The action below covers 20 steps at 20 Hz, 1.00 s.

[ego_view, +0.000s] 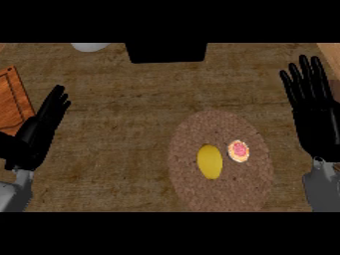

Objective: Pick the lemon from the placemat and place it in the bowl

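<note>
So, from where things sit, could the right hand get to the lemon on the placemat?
Probably yes. The right hand is open, beside the placemat, and nothing stands between it and the lemon; only a small round item lies close by.

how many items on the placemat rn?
2. The lemon lies near the middle of the round placemat; a small pink-topped round item sits just to its right. Nothing looks hidden; both hands are off the mat.
</note>
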{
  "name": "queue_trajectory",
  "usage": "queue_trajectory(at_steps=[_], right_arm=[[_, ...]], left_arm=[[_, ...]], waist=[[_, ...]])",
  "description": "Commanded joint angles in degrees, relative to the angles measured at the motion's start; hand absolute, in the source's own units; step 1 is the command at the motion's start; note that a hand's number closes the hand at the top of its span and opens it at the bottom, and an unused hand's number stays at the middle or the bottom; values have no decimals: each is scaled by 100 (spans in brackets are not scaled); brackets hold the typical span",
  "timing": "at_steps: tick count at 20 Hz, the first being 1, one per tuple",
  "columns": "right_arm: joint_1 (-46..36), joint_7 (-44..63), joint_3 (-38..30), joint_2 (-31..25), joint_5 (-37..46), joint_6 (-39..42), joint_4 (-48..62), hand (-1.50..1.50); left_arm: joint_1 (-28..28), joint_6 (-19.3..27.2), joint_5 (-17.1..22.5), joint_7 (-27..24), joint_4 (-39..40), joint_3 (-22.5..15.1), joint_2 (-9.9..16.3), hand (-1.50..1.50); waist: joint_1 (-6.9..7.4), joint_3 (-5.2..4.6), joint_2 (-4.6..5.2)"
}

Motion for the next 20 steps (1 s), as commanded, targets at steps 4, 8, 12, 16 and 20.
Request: queue_trajectory(at_steps=[4,8,12,16,20], right_arm=[[-395,365,258,-990,1276,-159,-958,150],[347,1117,382,-2698,3274,-88,-288,-150],[1494,1759,664,-1919,4178,-1513,-1275,-150],[2574,2184,1633,-1739,5477,-1847,-2543,-150],[3621,3042,2141,-1580,6524,-2019,-3759,-150]], left_arm=[[-222,500,-366,253,-18,390,295,0],[11,571,-406,150,130,466,375,0],[187,761,-390,329,80,589,415,0],[366,688,-395,212,-54,600,399,0],[315,764,-490,396,-256,574,366,0]], waist=[[184,-42,-50],[-158,-231,2],[-251,-64,-143],[-90,-55,-96],[-12,-45,-58]])
